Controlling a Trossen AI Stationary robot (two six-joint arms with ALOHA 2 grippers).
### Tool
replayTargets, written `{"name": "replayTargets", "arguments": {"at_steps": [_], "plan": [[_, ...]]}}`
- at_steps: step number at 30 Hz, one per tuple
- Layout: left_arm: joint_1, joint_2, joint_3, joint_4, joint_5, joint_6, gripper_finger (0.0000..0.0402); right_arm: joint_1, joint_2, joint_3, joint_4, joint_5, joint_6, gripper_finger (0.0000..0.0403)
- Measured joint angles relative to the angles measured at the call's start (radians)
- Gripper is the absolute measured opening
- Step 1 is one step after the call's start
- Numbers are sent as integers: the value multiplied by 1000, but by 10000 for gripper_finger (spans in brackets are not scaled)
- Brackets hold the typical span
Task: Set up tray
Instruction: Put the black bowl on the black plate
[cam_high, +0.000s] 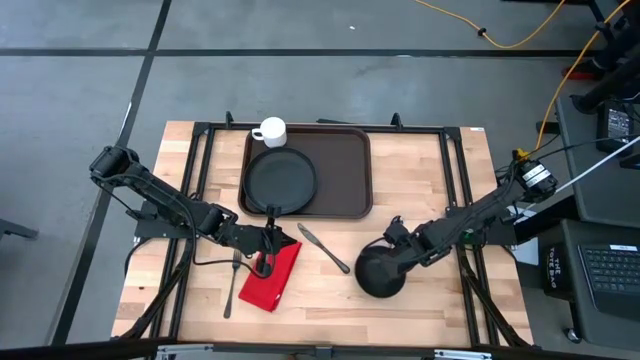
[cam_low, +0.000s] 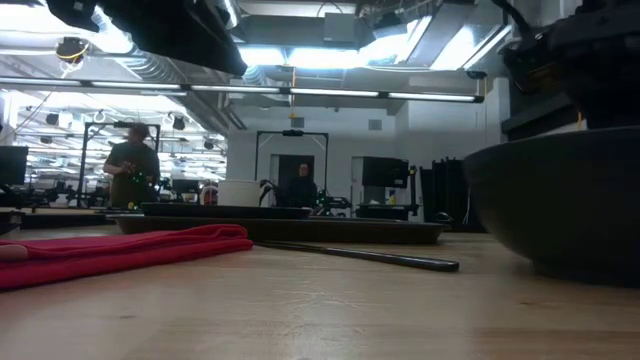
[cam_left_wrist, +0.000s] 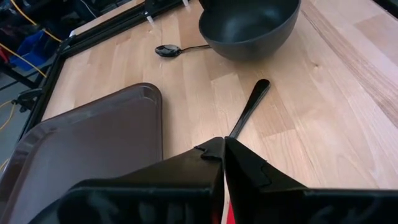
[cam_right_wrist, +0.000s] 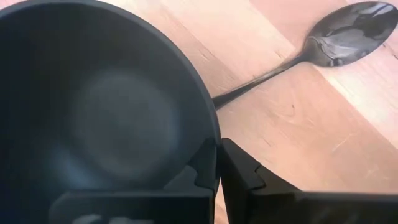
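Right gripper (cam_right_wrist: 217, 163): we see it pinched on bowl (cam_right_wrist: 93, 112) rim.
Left gripper (cam_left_wrist: 224, 152): closed, over napkin (cam_high: 272, 275).
Tray (cam_high: 345, 170): we judge it stiff, light, slick; grip the rim.

On my desk (cam_high: 420, 190) I count one tray (cam_high: 345, 170), one plate (cam_high: 281, 180), one cup (cam_high: 270, 131), one bowl (cam_high: 380, 270), one napkin (cam_high: 272, 280), one fork (cam_high: 232, 285), one knife (cam_high: 324, 248), one spoon (cam_right_wrist: 336, 43).

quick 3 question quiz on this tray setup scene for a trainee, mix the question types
1. True or false: the white cup stands on the tray.
2. The right gripper is shut on which rim? A) plate B) bowl C) cup
3. What red item lies under the left gripper?

Key: 1 true, it stands on the tray by the tray's corner. 2 B. 3 the napkin.
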Motion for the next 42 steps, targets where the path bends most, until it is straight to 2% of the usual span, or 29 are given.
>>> {"name": "replayTargets", "arguments": {"at_steps": [7, 12, 16, 21, 28, 31, 36, 42], "plan": [[0, 0, 0, 1, -84, 63, 6, -11, -63, 1, 1, -17, -9, 11], [0, 0, 0, 18, -224, 59, 6, -23, -124, 35, -42, 22, -52, 11], [0, 0, 0, 21, -288, 58, 6, -58, -135, 93, -100, 55, -125, 11], [0, 0, 0, 29, -283, 56, 23, -127, -135, 175, -177, 73, -237, 11], [0, 0, 4, 96, -298, 95, 87, -261, -135, 247, -219, 97, -389, 11], [0, 10, 44, 92, -298, 109, 113, -320, -135, 249, -221, 86, -449, 11], [13, 52, 152, -11, -281, 126, 140, -408, -135, 249, -221, 69, -546, 11], [36, 156, 298, -177, -226, 155, 148, -499, -135, 249, -205, 42, -651, 11]]}}
